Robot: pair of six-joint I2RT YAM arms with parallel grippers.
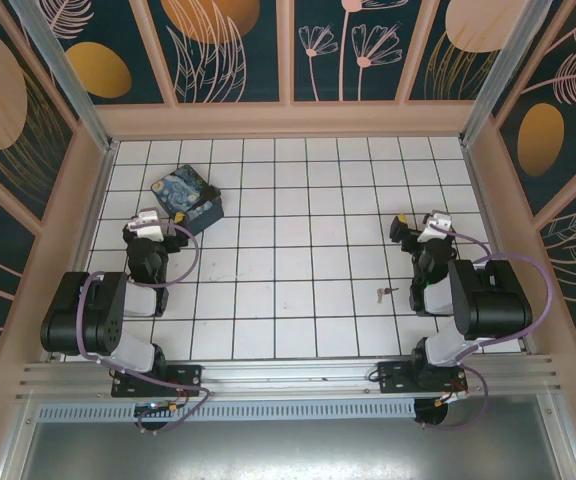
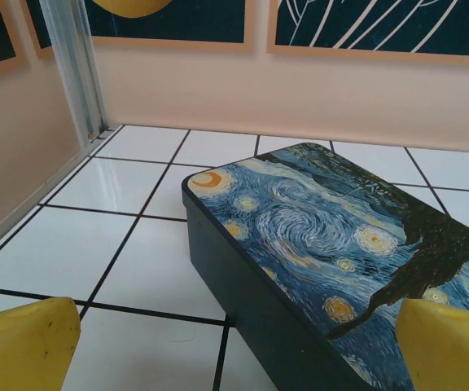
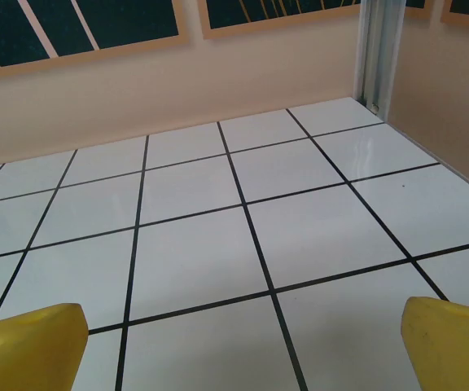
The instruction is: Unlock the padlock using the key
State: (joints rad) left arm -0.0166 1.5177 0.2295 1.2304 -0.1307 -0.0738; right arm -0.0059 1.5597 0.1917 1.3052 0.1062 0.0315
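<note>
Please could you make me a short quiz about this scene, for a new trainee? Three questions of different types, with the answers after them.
1. True or false: the left gripper is shut on the starry-night box.
2. In the top view, the tiny metal item on the tiled floor lies nearer to which arm? A) left B) right
3. Fill in: the fingertips of the right gripper are ___ in colour.
Key: 1 false, its jaws stand open; 2 B; 3 yellow.
</note>
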